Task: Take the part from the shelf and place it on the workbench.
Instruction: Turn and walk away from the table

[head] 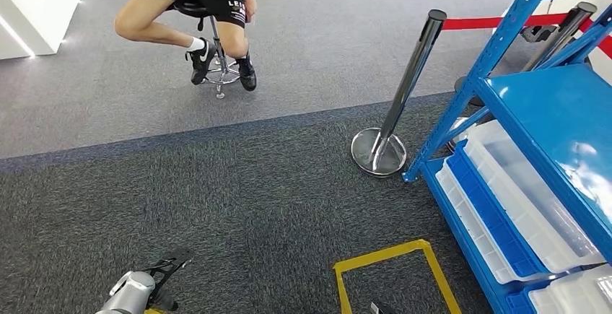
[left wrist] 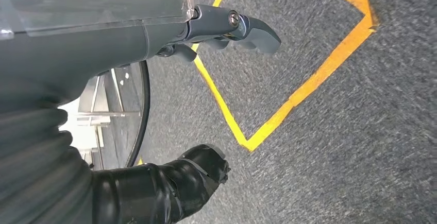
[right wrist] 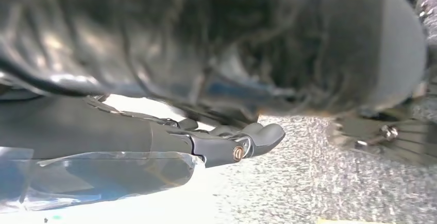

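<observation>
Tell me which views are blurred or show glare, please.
Head view: sharp, with soft glare on the blue shelf and bright reflections on the chrome post. Left wrist view: carpet and yellow tape fairly sharp, the left hand close and slightly soft. Right wrist view: mostly blurred and dark, overexposed white under the right hand.

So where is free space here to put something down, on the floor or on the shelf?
Bare carpet lies between the post, the yellow square and the seated person. The top blue shelf board looks bare. The lower level is crowded with bins.
</observation>
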You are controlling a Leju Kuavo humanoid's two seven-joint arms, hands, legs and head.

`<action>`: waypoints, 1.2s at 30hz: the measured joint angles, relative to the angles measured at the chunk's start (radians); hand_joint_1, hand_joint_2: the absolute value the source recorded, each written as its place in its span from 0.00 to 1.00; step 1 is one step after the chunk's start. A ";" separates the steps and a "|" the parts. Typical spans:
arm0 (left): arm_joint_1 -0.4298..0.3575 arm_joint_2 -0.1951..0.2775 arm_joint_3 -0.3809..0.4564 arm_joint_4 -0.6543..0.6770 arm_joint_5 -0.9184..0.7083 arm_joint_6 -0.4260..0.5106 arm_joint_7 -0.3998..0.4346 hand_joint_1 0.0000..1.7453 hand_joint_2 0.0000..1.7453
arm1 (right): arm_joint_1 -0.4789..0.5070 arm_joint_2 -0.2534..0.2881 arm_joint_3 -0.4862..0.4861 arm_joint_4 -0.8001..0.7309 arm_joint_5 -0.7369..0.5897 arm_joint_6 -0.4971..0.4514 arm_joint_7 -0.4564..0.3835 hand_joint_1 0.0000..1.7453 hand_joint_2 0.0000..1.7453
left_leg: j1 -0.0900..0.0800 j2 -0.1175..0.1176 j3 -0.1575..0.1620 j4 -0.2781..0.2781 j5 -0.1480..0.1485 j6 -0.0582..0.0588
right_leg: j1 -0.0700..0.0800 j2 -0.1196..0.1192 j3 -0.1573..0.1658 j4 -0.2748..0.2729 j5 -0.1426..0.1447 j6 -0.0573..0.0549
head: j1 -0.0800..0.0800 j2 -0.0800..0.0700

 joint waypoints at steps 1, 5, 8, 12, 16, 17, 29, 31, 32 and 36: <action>0.000 0.000 0.000 0.000 0.000 0.000 0.000 0.00 1.00 | 0.002 0.000 0.000 0.000 0.001 0.000 0.000 0.00 0.00 | -0.003 0.006 -0.001 0.001 -0.002 -0.004 | 0.003 -0.014 0.016 -0.040 0.009 -0.006 | -0.001 0.000; -0.001 -0.001 -0.001 0.000 0.000 0.001 0.000 0.00 1.00 | 0.001 0.000 0.001 0.001 -0.002 0.000 0.000 0.00 0.00 | -0.005 0.019 -0.003 0.013 -0.017 -0.026 | 0.005 0.004 0.022 -0.067 0.012 -0.034 | -0.002 0.000; -0.001 -0.002 -0.002 0.000 0.000 0.001 0.000 0.00 1.00 | -0.002 0.002 0.001 0.001 -0.003 0.000 0.000 0.00 0.00 | -0.001 -0.032 -0.061 0.146 -0.090 -0.036 | 0.001 0.025 0.029 -0.073 0.016 -0.050 | -0.005 0.000; 0.003 -0.002 -0.002 0.000 0.000 0.001 0.001 0.00 1.00 | -0.004 0.005 0.001 0.001 -0.006 0.001 0.000 0.00 0.00 | -0.002 -0.047 -0.142 0.279 -0.102 -0.033 | 0.005 0.064 0.031 -0.066 0.012 -0.056 | -0.006 0.000; 0.000 0.000 -0.002 0.000 0.000 0.001 0.000 0.00 1.00 | -0.009 0.013 0.001 0.001 -0.007 0.001 0.000 0.00 0.00 | -0.006 -0.087 -0.043 0.040 0.019 -0.012 | 0.007 0.101 0.033 -0.059 0.005 -0.049 | -0.005 0.000; 0.000 0.001 -0.003 0.000 0.000 0.001 0.000 0.00 1.00 | -0.010 0.014 0.001 0.001 -0.007 0.001 0.000 0.00 0.00 | -0.008 -0.093 -0.033 0.018 0.021 -0.009 | 0.006 0.107 0.031 -0.058 0.005 -0.045 | -0.005 0.000; -0.001 -0.002 -0.003 0.000 0.000 0.002 0.000 0.00 1.00 | -0.020 0.007 0.001 0.001 -0.004 0.000 0.000 0.00 0.00 | 0.005 -0.014 -0.008 -0.010 0.017 0.001 | -0.009 0.032 -0.033 0.079 -0.032 0.013 | 0.000 0.000; -0.002 0.000 -0.003 0.000 0.000 0.002 0.000 0.00 1.00 | -0.019 0.008 0.002 0.001 -0.003 0.000 0.000 0.00 0.00 | 0.001 -0.005 -0.008 -0.002 0.011 -0.009 | -0.008 0.007 0.014 -0.030 0.008 0.009 | 0.001 0.000; -0.002 0.001 -0.003 0.000 0.000 0.002 0.000 0.00 1.00 | -0.019 0.008 0.002 0.001 -0.003 0.000 0.000 0.00 0.00 | -0.003 0.000 -0.010 0.000 0.009 -0.013 | -0.005 -0.001 0.020 -0.053 0.010 0.003 | 0.002 0.000; -0.003 0.000 -0.004 0.000 0.000 0.002 0.000 0.00 1.00 | -0.021 0.009 0.002 0.001 -0.006 0.001 0.000 0.00 0.00 | -0.002 0.003 -0.015 0.017 -0.007 -0.031 | -0.004 0.017 0.021 -0.064 0.014 -0.031 | 0.000 0.000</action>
